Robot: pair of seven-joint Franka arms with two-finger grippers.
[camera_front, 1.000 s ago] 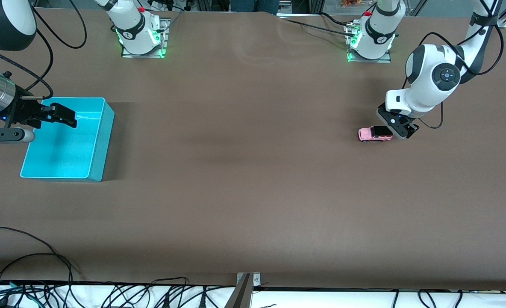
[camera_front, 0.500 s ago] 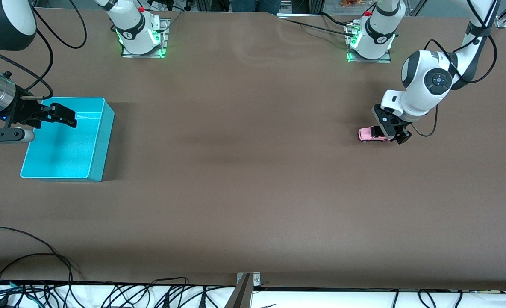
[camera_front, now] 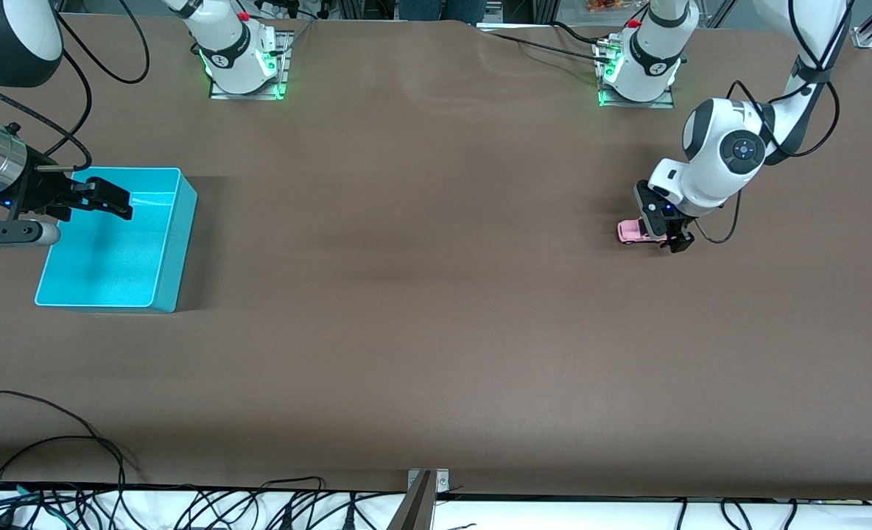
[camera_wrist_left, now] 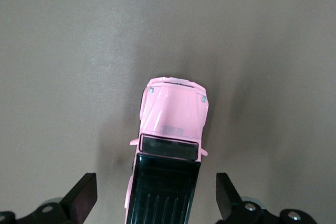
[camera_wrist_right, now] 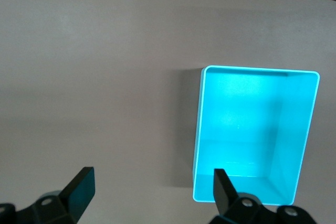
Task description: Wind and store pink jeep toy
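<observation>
Left wrist view shows the left gripper (camera_wrist_left: 152,203) spread wide astride the pink jeep toy (camera_wrist_left: 169,156) on the counter (camera_front: 421,294), so it should settle squarely before pinching the sides, while the right gripper (camera_front: 101,200), also spread, waits over the turquoise bin (camera_front: 174,243).

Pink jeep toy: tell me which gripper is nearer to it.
Left. The left gripper is right over the pink jeep toy, its open fingers straddling the black roof. The right gripper waits over the turquoise bin at the right arm's end of the table.
</observation>
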